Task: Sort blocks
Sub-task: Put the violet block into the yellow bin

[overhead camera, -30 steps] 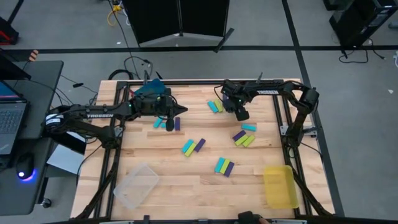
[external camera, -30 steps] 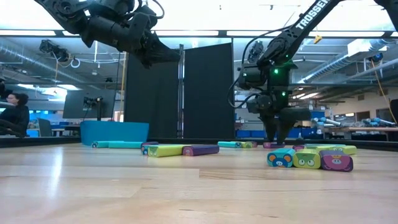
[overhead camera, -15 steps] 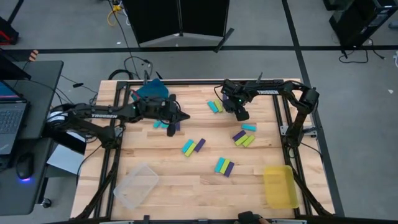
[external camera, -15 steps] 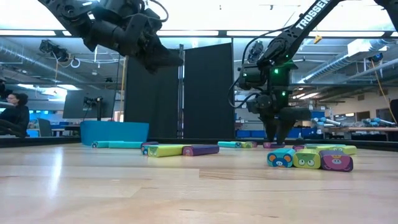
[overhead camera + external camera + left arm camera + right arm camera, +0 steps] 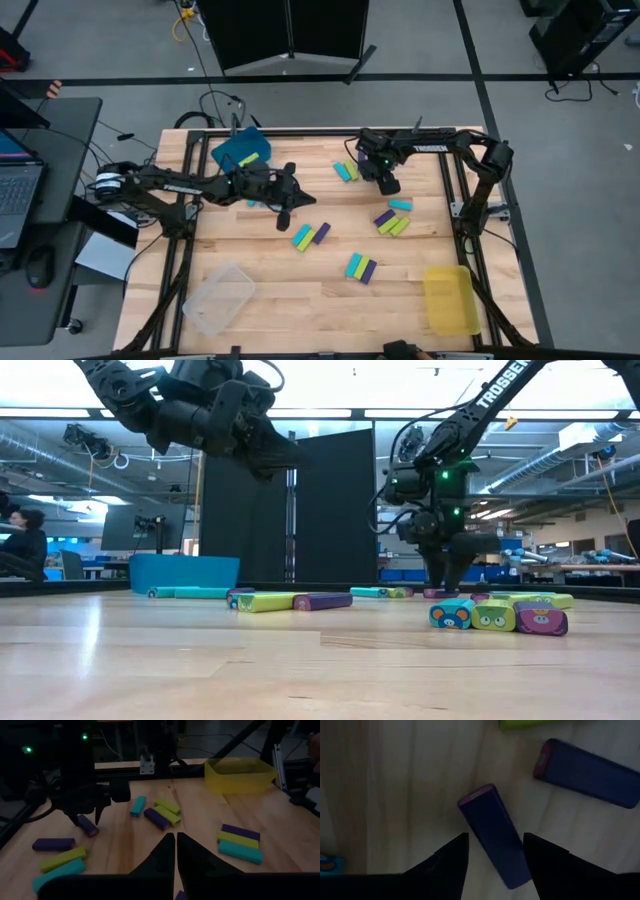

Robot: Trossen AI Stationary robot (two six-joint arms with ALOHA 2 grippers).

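**A:** So how far along is the block sort? Going left to right on the overhead, the clear bin (image 5: 220, 297) at the near-left corner looks empty to me. The blue bin (image 5: 241, 151) at the far left has something lime at one edge, hard to call.

**B:** Yeah, barely started I'd say. The left gripper (image 5: 283, 205) is stretched out over the middle of the table, up off the wood going by the low view. Its wrist cam shows the two fingers pressed nearly tip to tip with nothing between them, so it's carrying nothing.

**A:** And the blocks are all loose on the table?

**B:** Pretty much. A cyan, lime and purple cluster (image 5: 311, 235) sits just beyond the left gripper, another cyan, lime and purple cluster (image 5: 360, 267) nearer the front, a cyan and lime pair (image 5: 346, 171) toward the back, and then a purple and lime bunch (image 5: 392, 222) with a cyan block (image 5: 400, 204) beside it.

**A:** What's the right arm doing?

**B:** The right gripper (image 5: 388, 183) is down low by the back. Its wrist cam shows the fingers spread either side of a purple block (image 5: 496, 838) lying flat, not squeezing it yet. A second purple block (image 5: 587, 774) lies close by.

**A:** The yellow bin (image 5: 449, 299) at the near right?

**B:** Looks empty. So nearly everything's left to do.
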